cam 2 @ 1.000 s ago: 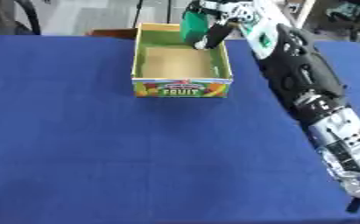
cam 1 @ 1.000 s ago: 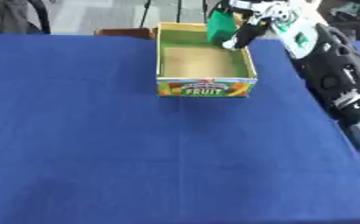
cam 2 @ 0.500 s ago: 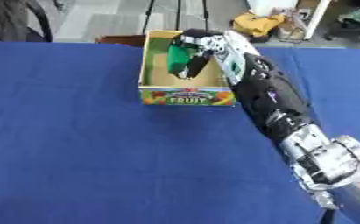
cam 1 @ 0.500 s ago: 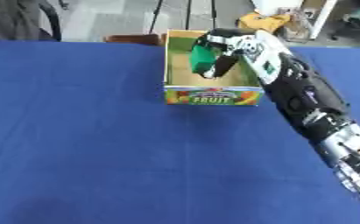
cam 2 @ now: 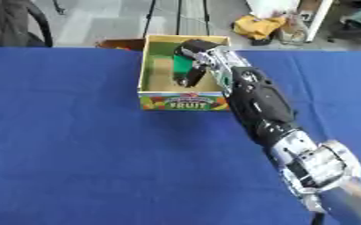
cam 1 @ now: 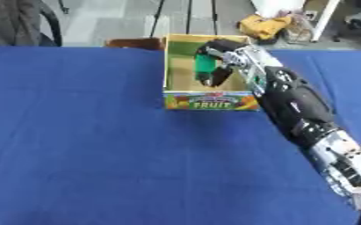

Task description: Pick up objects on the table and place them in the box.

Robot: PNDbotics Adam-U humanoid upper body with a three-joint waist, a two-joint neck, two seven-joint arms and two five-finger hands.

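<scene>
My right hand point(cam 1: 216, 59) over box point(cam 1: 180, 97), fingers curled round green object point(cam 1: 204, 63), held inside box opening. Box at far side of blue table point(cam 1: 83, 145). Left hand out of sight.

A blue-covered table point(cam 1: 83, 154) — only the FRUIT-printed box point(cam 1: 211, 100) sits on it, toward the far edge.

Right arm reaching from 5 o'clock toward 12 o'clock across the blue surface point(cam 2: 75, 149). Right hand point(cam 2: 199, 53) inside the open box point(cam 2: 182, 101), fingers curled round a green object point(cam 2: 184, 65). Box front reads "FRUIT".
</scene>
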